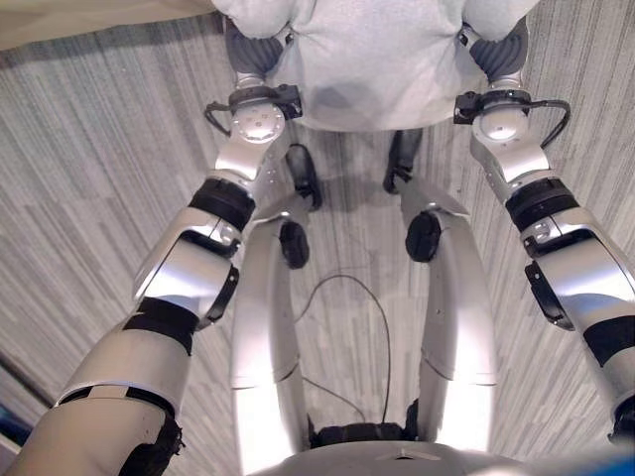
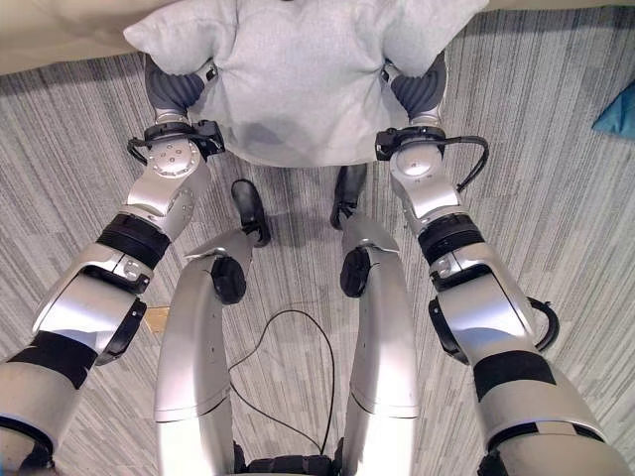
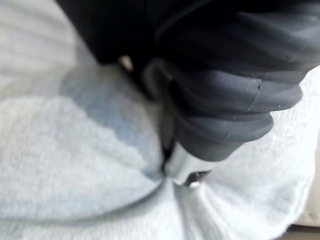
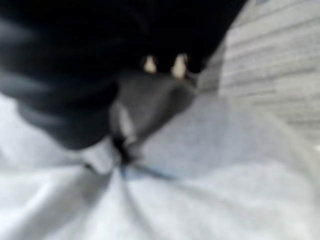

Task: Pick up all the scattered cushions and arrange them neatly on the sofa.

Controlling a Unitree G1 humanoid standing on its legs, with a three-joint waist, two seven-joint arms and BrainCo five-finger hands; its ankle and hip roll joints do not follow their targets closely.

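Note:
A light grey cushion point(image 2: 298, 79) hangs above the carpet straight ahead of me, held between both hands. My left hand point(image 2: 174, 89) grips its left edge and my right hand point(image 2: 417, 94) its right edge. In the left wrist view the dark ribbed cover of the left hand point(image 3: 225, 100) ends in a silver finger dug into the grey cloth point(image 3: 65, 165), which bunches into folds around it. The right wrist view has the right hand point(image 4: 65, 90) pinching the cushion point(image 4: 225, 190) in the same way, with creases running out from the grip.
The beige sofa edge point(image 2: 60, 40) runs along the top left. A teal cushion point(image 2: 620, 109) lies on the striped grey carpet point(image 2: 556, 218) at the far right.

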